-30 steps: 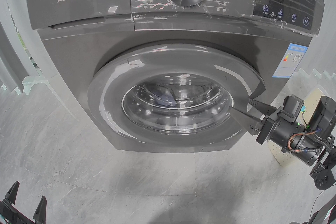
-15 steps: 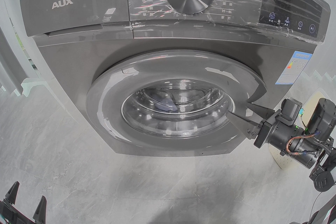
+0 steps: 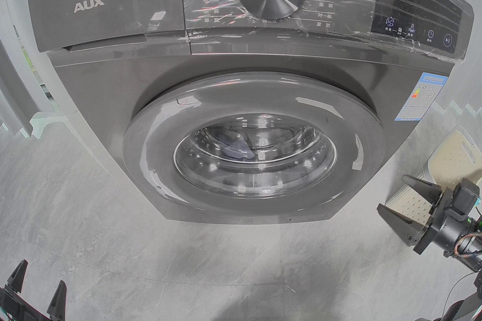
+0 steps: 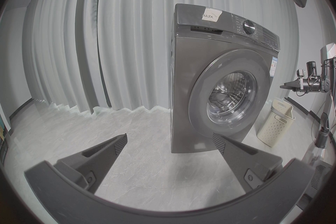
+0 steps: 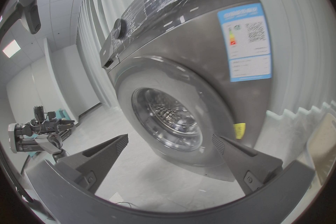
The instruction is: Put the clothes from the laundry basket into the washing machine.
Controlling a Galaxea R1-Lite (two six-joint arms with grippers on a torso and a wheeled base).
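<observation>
Near the laundry basket (image 3: 454, 159), the right claw (image 3: 392, 193) hangs spread; the washing machine door (image 3: 253, 91) looks shut, so retreat slowly, avoiding the basket.

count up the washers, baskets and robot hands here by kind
washer: 1
basket: 1
hands: 2, the left hand and the right hand
total: 4

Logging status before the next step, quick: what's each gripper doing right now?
Left gripper: open, holding nothing.
Right gripper: open, holding nothing.
</observation>
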